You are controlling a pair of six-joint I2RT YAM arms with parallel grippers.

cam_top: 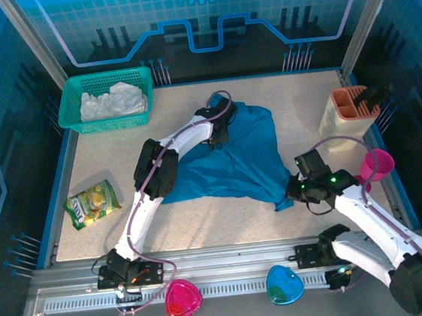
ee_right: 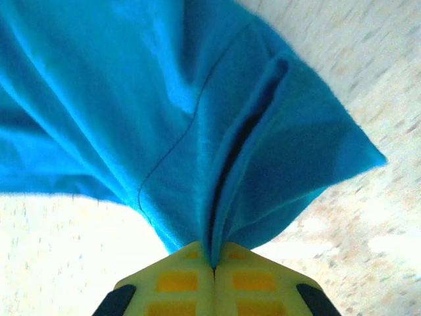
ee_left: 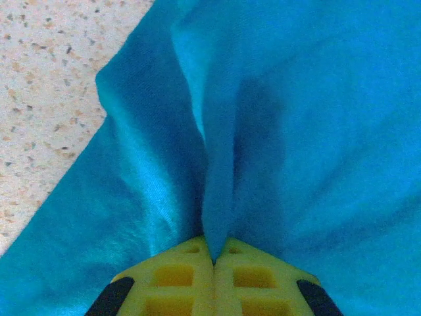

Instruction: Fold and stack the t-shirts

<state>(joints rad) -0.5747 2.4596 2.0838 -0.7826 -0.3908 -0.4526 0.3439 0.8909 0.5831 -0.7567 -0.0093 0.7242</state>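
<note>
Right hand (ee_right: 214, 258): clamped tight on near corner of teal t-shirt (cam_top: 234, 163). Left hand (ee_left: 214, 255): pinched shut on a fold in its fabric. Shirt lies crumpled on table (cam_top: 203, 223), gripped at two points, probably for spreading flat. White t-shirt (cam_top: 112, 102): in green basket (cam_top: 79, 126).

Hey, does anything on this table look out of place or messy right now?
The snack packet lies alone at the left of the table, unrelated to laundry. The teal shirt is bunched rather than flat, pinched by the left gripper and right gripper. The white shirt sits crumpled in the green basket.
</note>
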